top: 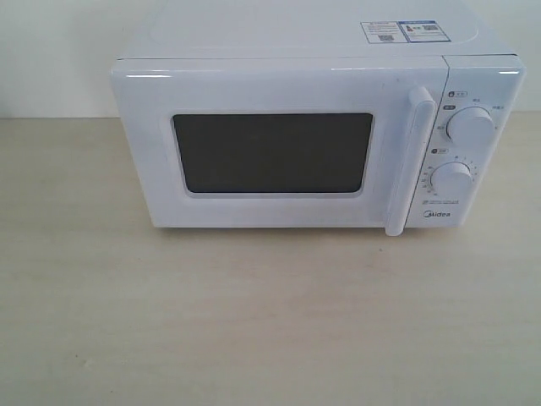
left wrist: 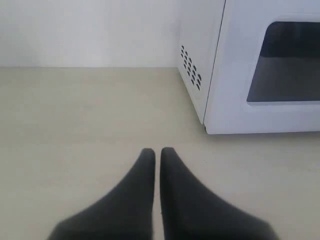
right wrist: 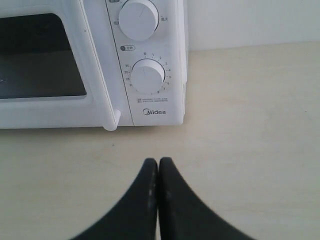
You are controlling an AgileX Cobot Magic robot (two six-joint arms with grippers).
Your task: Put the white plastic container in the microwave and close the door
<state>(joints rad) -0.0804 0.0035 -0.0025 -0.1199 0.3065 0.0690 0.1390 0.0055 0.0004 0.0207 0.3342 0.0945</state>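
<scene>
The white Midea microwave point(top: 313, 139) stands at the back of the table, and its door point(top: 270, 152) with the dark window is shut, its long vertical handle point(top: 410, 161) beside the two dials. The white plastic container is out of view in every frame. In the exterior view neither gripper shows. My left gripper point(left wrist: 157, 152) is shut and empty, low over the table, short of the microwave's point(left wrist: 260, 75) vented side corner. My right gripper point(right wrist: 158, 162) is shut and empty too, over the table in front of the dial panel point(right wrist: 147, 75).
The pale wood-grain table point(top: 254, 321) stretches in front of and beside the microwave. A white wall point(left wrist: 90, 30) runs behind it. Stickers point(top: 401, 31) lie on the microwave's top.
</scene>
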